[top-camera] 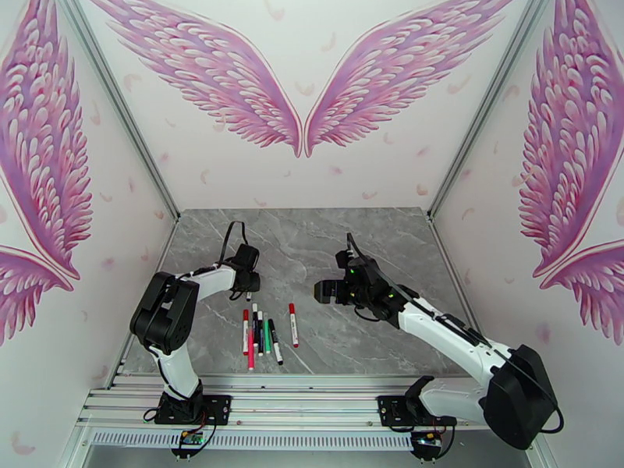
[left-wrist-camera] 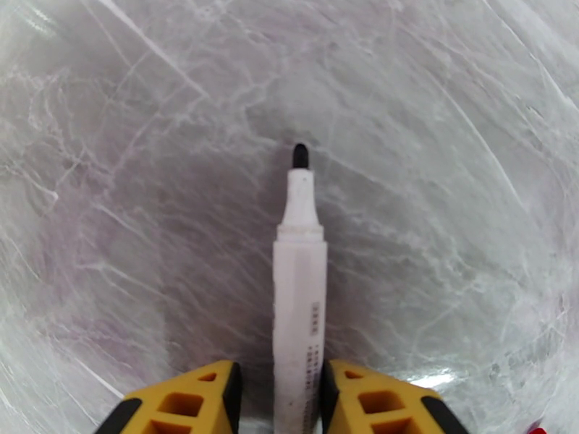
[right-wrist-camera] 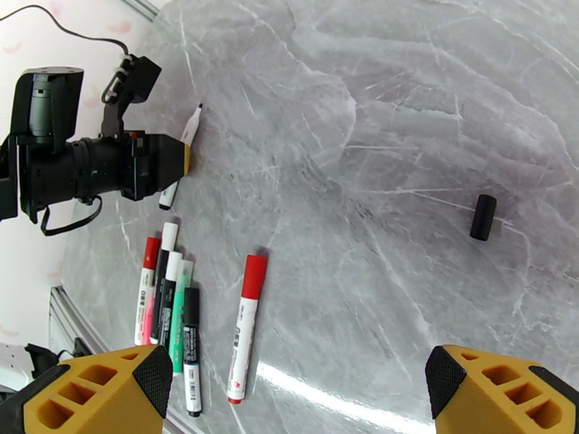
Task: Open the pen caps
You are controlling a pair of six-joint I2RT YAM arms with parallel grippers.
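Left fingers (left-wrist-camera: 281, 374) stand slightly parted around the uncapped pen barrel (left-wrist-camera: 299, 283). Right fingers (right-wrist-camera: 297, 374) are spread wide, empty. The black cap (right-wrist-camera: 483, 217) lies on the tabletop (right-wrist-camera: 405, 103). The capped pens (top-camera: 259, 333) lie just near-side of the left fingers, long axes near-to-far; the left arm is nearer.

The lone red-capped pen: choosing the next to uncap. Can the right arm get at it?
Probably yes: the right gripper hangs open nearby, and the red-capped pen lies apart, uncovered.

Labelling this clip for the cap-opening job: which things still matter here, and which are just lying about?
Job:
- bunch of capped pens
- lone red-capped pen

Lying about, already dealt with:
- uncapped black-tipped pen
- loose black cap
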